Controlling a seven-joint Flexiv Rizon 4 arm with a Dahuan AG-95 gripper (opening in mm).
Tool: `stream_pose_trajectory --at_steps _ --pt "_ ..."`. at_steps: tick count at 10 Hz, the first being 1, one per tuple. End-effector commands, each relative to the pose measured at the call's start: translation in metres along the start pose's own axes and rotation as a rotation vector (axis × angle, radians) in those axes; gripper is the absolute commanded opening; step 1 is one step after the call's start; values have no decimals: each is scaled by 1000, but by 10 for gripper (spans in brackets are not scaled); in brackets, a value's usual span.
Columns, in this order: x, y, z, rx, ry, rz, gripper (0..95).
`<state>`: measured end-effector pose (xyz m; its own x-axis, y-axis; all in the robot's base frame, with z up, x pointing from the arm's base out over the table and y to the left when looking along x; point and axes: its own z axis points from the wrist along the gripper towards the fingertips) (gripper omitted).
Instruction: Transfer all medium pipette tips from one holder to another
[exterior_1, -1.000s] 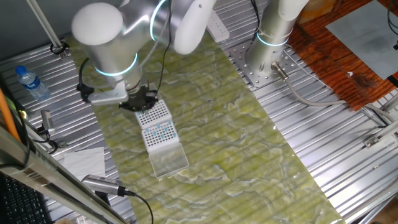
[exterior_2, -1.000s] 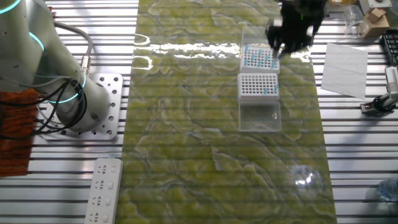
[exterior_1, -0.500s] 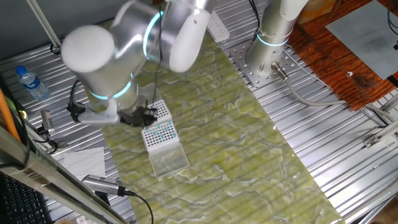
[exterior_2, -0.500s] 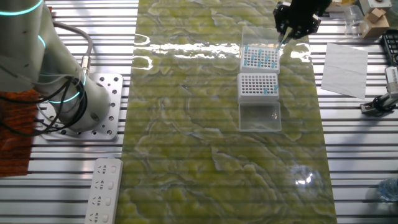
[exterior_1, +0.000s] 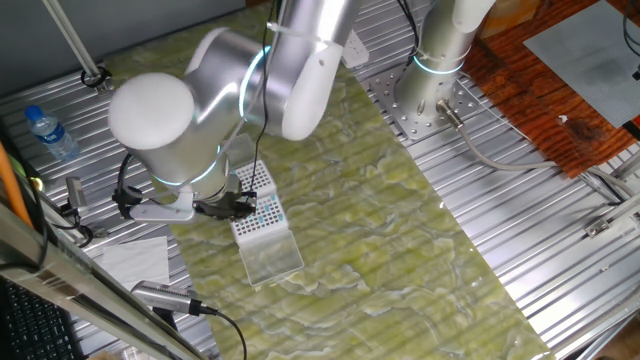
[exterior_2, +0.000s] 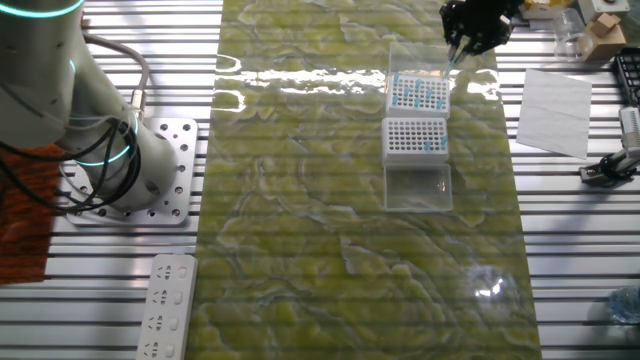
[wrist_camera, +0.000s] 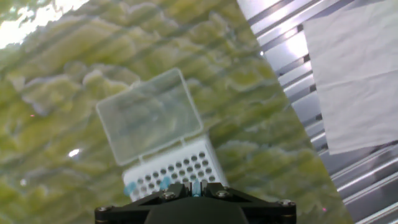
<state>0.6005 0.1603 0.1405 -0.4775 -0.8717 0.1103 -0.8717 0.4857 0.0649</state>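
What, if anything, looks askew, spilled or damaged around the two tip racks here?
Nothing stands out. Both white racks sit square in line on the green mat, the clear lid lies open flat, and no blue tips lie loose on the mat. The gripper hangs above the far rack's corner.

light: bright, even | glare: mat (exterior_2: 300, 80) top | blur: hand view soft

Ribbed metal table (exterior_1: 520, 250), green marbled mat (exterior_2: 300, 200), glare patches.
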Motion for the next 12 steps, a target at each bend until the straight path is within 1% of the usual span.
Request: stream_pose_trajectory --at_steps 1,4,5,9,12 --pt "4 5 7 13 -3 -1 0" --pt "9 9 15 25 -11 -3 0" --pt "9 9 15 25 -11 -3 0" --pt "6 15 22 36 -14 3 0" --pt "5 16 24 44 -17 0 0"
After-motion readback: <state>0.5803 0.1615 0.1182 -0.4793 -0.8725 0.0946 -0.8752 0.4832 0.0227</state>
